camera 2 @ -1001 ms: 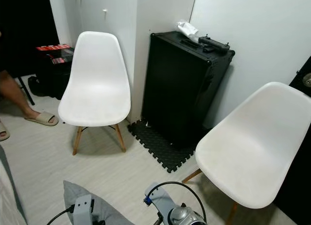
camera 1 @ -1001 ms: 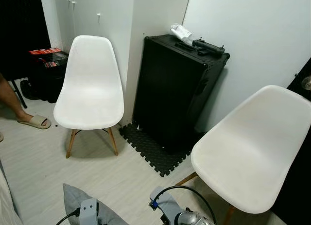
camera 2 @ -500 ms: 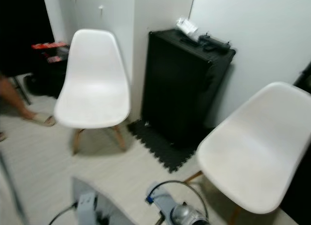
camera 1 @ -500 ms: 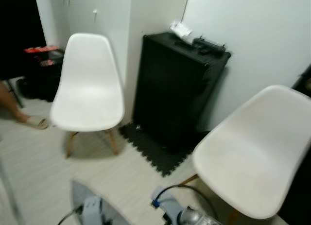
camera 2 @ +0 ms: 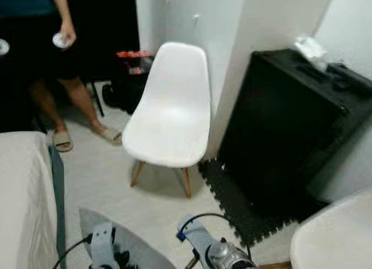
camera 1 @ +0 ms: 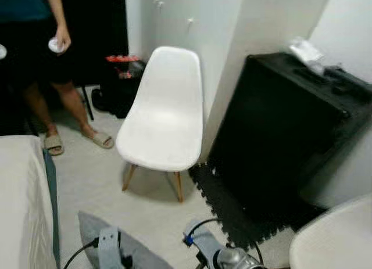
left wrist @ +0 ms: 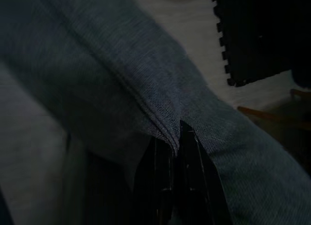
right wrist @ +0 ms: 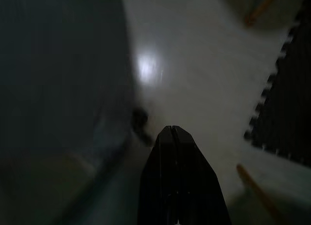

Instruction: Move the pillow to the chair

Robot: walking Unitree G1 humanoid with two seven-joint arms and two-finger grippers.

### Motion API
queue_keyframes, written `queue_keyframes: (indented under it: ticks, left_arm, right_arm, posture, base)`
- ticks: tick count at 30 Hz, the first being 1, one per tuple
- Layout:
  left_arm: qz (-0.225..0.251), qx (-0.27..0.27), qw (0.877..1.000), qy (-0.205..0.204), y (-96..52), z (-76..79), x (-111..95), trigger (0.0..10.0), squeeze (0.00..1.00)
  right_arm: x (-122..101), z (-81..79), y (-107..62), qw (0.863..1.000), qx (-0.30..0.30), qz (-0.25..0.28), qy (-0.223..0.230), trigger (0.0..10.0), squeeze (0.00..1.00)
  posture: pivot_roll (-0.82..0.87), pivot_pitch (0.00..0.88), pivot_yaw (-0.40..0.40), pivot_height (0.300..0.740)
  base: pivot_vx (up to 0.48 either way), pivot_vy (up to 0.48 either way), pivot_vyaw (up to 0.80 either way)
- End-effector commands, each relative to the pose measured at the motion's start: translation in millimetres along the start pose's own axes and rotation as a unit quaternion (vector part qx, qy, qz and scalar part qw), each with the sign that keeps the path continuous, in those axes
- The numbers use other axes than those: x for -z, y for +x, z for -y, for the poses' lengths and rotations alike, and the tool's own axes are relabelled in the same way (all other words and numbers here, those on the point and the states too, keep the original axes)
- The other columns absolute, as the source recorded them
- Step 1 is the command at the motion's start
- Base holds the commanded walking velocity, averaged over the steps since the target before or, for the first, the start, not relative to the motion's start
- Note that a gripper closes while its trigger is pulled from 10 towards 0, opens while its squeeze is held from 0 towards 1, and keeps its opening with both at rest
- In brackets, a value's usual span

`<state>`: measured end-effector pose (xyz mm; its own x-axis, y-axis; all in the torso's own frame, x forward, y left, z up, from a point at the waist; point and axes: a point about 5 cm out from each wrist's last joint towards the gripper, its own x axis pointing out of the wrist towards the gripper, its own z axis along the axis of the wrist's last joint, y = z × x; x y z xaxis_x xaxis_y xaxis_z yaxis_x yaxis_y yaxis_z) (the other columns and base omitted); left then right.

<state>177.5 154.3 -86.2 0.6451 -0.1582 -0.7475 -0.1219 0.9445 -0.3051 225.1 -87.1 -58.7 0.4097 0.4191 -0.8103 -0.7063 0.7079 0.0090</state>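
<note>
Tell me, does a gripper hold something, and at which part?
The left gripper pinches the grey pillow at a seam fold. The right gripper is shut on nothing.

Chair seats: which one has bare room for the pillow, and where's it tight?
The white chair ahead has a bare seat, with open floor before it. Tight spots: black case beside it, a person opposite. The left gripper holds the pillow.
</note>
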Motion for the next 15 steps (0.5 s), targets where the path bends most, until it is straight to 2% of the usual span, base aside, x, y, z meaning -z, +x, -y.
queue_keyframes:
  ticks: [1,3,4,6,8,9,10,11,12,13,14,15]
  left_arm:
    - [-0.013,0.003,1.000,0.004,-1.3,-0.4,5.9,10.0,0.00]
    - [0.000,0.000,1.000,0.001,-1.2,-2.6,1.3,10.0,0.00]
    - [0.000,0.000,1.000,0.001,-1.2,-2.6,1.3,10.0,0.00]
    - [0.018,-0.007,1.000,-0.003,-1.1,-6.4,-6.2,10.0,0.00]
    - [0.050,-0.020,0.999,0.001,-1.2,-13.5,-20.6,10.0,0.00]
    - [0.093,-0.039,0.995,0.013,-2.9,-24.0,-41.6,10.0,0.00]
    - [0.113,-0.047,0.992,0.014,-4.2,-29.0,-51.1,10.0,0.00]
    - [0.113,-0.047,0.992,0.014,-4.2,-29.0,-51.1,10.0,0.00]
    - [0.152,-0.064,0.986,0.016,-8.3,-39.6,-69.2,10.0,0.00]
    - [0.152,-0.064,0.986,0.016,-8.3,-39.6,-69.2,10.0,0.00]
    - [0.199,-0.083,0.976,0.023,-14.6,-50.6,-90.4,10.0,0.00]
    - [0.218,-0.089,0.971,0.026,-17.4,-54.2,-98.8,10.0,0.00]
  right_arm:
    - [-4.5,-1.8,0.8,1.000,-0.004,0.018,0.025,10.0,0.00]
    - [-29.2,2.2,0.5,0.995,-0.016,0.073,0.067,10.0,0.00]
    - [-29.2,2.2,0.5,0.995,-0.016,0.073,0.067,10.0,0.00]
    - [-43.2,6.6,-0.8,0.991,-0.016,0.101,0.082,10.0,0.00]
    - [-52.2,12.1,-2.4,0.990,-0.006,0.115,0.086,10.0,0.00]
    - [-54.7,17.8,-3.8,0.991,0.014,0.113,0.074,10.0,0.00]
    - [-53.7,20.0,-4.2,0.992,0.023,0.107,0.069,10.0,0.00]
    - [-53.7,20.0,-4.2,0.992,0.023,0.107,0.069,10.0,0.00]
    - [-49.5,23.9,-4.9,0.993,0.041,0.093,0.061,10.0,0.00]
    - [-49.5,23.9,-4.9,0.993,0.041,0.093,0.061,10.0,0.00]
    - [-42.3,28.2,-5.8,0.993,0.061,0.075,0.062,10.0,0.00]
    - [-39.1,29.9,-6.2,0.993,0.069,0.067,0.066,10.0,0.00]
  posture:
    - [0.09,0.000,-0.144,0.716]
    - [0.09,0.001,-0.144,0.716]
    - [0.09,0.001,-0.144,0.716]
    - [0.08,0.004,-0.144,0.716]
    - [0.09,0.006,-0.143,0.716]
    - [0.09,0.007,-0.144,0.716]
    - [0.09,0.010,-0.143,0.716]
    - [0.09,0.010,-0.143,0.716]
    - [0.10,0.012,-0.144,0.716]
    - [0.10,0.012,-0.144,0.716]
    - [0.11,0.015,-0.144,0.716]
    - [0.11,0.015,-0.144,0.716]
  base:
    - [0.337,0.000,0.00]
    - [0.337,0.000,0.00]
    - [0.337,0.000,0.00]
    - [0.339,0.000,0.00]
    - [0.339,0.000,0.00]
    - [0.341,0.000,0.00]
    - [0.341,0.000,0.00]
    - [0.341,0.000,0.00]
    - [0.341,0.000,0.00]
    - [0.341,0.000,0.00]
    - [0.345,0.000,0.00]
    - [0.345,0.000,0.00]
